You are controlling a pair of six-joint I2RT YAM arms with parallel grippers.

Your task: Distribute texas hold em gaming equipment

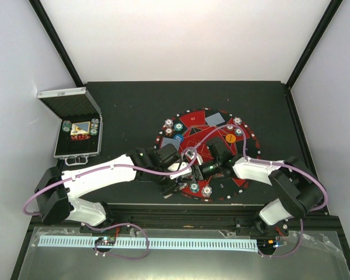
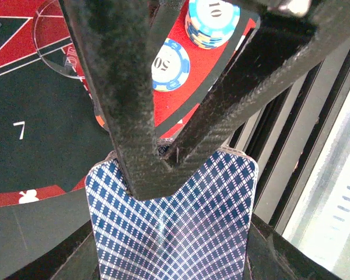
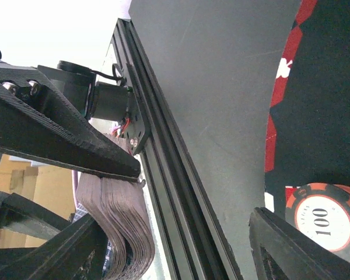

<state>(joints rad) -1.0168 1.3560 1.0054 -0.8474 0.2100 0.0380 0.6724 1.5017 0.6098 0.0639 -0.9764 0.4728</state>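
The left gripper pinches the deck of playing cards over the near edge of the mat. The right gripper stands spread beside the deck's splayed edge, and whether they touch is unclear. Closing here could nip several cards or tug the deck loose onto the bench.

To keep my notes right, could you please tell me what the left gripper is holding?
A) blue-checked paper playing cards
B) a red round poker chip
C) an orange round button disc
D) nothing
A: the left gripper is closed on the blue-checked paper playing cards, as its own wrist view shows.
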